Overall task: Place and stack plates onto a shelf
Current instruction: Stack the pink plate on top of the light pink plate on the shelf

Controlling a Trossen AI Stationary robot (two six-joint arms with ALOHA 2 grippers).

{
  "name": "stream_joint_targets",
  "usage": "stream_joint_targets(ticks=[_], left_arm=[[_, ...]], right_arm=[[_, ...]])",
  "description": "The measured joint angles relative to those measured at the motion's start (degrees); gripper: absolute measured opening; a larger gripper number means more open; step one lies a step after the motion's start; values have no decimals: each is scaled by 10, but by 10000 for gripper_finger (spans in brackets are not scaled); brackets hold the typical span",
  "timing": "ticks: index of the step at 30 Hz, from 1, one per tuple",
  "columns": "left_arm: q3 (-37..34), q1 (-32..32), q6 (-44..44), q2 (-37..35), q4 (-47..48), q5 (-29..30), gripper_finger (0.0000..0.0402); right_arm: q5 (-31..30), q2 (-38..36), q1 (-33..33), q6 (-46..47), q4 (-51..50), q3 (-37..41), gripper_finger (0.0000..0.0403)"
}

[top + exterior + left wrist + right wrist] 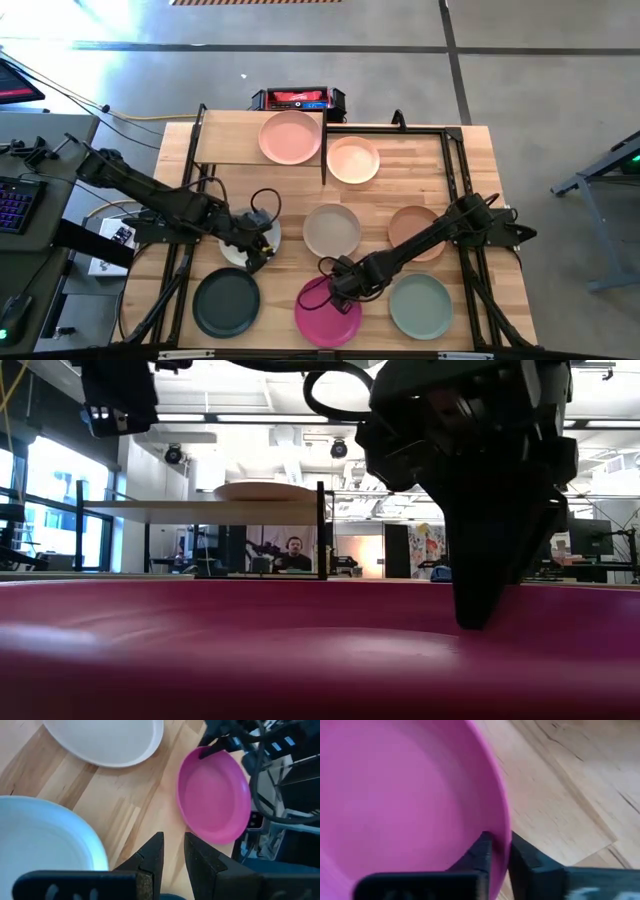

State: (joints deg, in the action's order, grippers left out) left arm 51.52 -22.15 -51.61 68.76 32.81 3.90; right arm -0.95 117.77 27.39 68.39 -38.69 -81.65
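One magenta plate [405, 800] lies at the table's [470, 160] near edge. Right gripper [500, 851] pinches its rim, one finger inside, one outside. Stiff, light, likely slippery: hold the rim. Left gripper [172, 851], slightly parted, empty, hovers beside the off-white plate [45, 840].

A robotics lab in an open industrial hall: polished concrete floor [540, 100] with dark tape lines, a backlit keyboard [14, 205] on a side bench, ceiling strip lights [280, 418], and a seated person [293, 555] among workstations behind.
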Motion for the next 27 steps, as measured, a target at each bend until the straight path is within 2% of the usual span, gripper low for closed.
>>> stream_joint_targets(ticks=[2,6,13,27], left_arm=[[-1,4,-3,7,5,-1,72],[-1,11,-5,20,4,-4,88],[-1,35,-21,36,6,-24,117],[-1,100,-3,35,-1,-24,119]], right_arm=[[2,0,0,5,2,0,7],[5,0,0,17,1,0,14],[22,-4,0,23,1,0,3],[-20,-76,-36,7,-91,0,1]])
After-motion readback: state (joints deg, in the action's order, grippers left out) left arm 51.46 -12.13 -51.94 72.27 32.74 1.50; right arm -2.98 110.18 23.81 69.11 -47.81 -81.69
